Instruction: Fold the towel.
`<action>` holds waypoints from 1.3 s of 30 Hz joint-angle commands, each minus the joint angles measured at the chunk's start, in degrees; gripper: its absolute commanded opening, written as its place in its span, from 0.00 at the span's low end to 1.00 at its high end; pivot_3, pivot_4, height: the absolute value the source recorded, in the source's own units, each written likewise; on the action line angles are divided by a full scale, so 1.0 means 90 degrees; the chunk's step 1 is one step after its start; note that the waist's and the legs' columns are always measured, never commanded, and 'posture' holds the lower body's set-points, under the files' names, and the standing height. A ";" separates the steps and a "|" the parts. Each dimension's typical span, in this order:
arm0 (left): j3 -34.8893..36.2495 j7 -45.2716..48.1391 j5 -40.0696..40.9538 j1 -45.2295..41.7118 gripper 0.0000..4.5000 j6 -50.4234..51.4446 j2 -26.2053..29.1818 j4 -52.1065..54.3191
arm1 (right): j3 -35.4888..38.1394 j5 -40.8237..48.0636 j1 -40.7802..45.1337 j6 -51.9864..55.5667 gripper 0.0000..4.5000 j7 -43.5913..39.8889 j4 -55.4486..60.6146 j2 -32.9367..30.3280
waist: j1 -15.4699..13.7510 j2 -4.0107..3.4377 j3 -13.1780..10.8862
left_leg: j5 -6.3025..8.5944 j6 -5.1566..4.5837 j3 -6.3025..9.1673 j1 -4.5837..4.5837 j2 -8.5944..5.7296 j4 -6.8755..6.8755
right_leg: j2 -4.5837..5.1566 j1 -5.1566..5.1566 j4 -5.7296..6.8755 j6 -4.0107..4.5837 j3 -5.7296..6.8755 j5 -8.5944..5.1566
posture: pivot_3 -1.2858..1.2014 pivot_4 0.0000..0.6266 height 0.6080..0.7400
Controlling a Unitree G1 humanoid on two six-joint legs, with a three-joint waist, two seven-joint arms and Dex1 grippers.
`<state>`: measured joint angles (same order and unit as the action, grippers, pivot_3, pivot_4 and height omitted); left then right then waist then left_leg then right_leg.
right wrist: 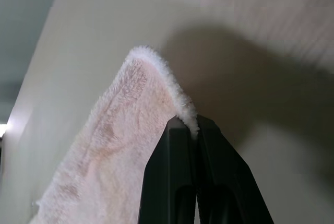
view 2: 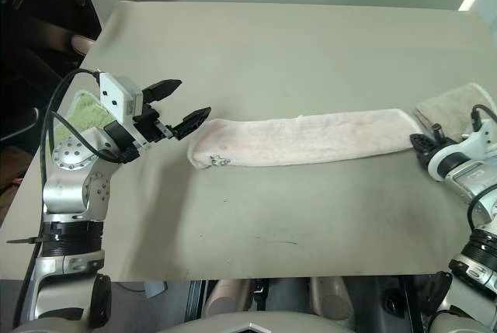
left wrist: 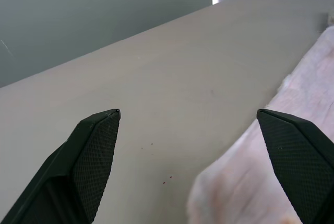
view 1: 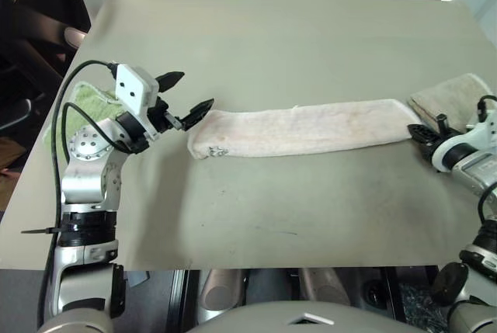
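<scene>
head view, long folded towel (view 1: pixel 303 129) stretched across mid-table (view 1: pixel 272 46), left gripper (view 1: pixel 185 95) wide open at its 9 o'clock end, right gripper (view 1: pixel 420 133) at 3 o'clock, left wrist view, fingers (left wrist: pixel 94 151) apart, towel beside one, right wrist view, fingers (right wrist: pixel 172 182) pinched shut on towel edge

The towel (view 1: pixel 303 129) lies as a long narrow band across the middle of the table (view 1: pixel 272 46), running left to right. Just off its left end hangs the left gripper (view 1: pixel 189 94), fingers spread wide, not touching it. Behind that arm, at the table's left edge, sits a small cloth (view 1: pixel 92 102). Over at the towel's right end, the right gripper (view 1: pixel 420 132) is pinched onto the edge, that corner lifted off the table. Just behind the right gripper, by the table's right edge, lies another cloth (view 1: pixel 454 96).
</scene>
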<state>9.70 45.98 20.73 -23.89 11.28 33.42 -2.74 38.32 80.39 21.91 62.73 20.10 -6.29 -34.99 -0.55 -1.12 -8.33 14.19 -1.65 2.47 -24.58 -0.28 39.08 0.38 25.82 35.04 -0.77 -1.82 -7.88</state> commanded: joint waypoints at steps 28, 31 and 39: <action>-0.0105 -0.0269 0.0078 0.0133 1.00 -0.0001 -0.0141 0.0550 | -0.5614 -0.5219 0.1359 -0.1234 0.29 -0.5535 0.2128 -0.0466 | 0.0037 -0.0003 0.0001 | -0.0019 -0.0001 0.0001 -0.0007 0.0011 0.0021 | -0.0004 0.0004 0.0007 0.0013 0.0019 0.0018 | 0.52 0.24 0.97; -0.0065 -0.0302 0.0124 0.0203 1.00 0.0089 -0.0116 0.0643 | -0.5282 -0.5007 0.1172 -0.1143 0.52 -0.5776 0.2462 -0.0521 | 0.0033 -0.0003 0.0001 | -0.0025 -0.0001 0.0001 -0.0007 0.0011 0.0021 | -0.0005 -0.0001 0.0007 0.0033 0.0019 0.0007 | 0.52 0.24 0.97; 0.0146 -0.0480 0.0496 0.0510 1.00 0.0582 -0.0208 0.1045 | -0.4003 -0.4625 0.0840 -0.1292 0.89 -0.5789 0.2760 -0.0351 | 0.0045 -0.0002 0.0001 | -0.0046 0.0004 -0.0002 -0.0001 0.0010 0.0021 | -0.0007 -0.0009 0.0005 0.0062 0.0015 0.0006 | 0.52 0.24 0.97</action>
<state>8.88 42.43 23.42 -19.63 15.51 31.56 3.75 -0.94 38.70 29.40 52.45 -32.63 18.55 -38.34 -0.14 -1.13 -8.32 13.77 -1.62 2.45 -24.53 -0.20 39.27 0.31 25.68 35.08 -0.20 -1.69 -7.81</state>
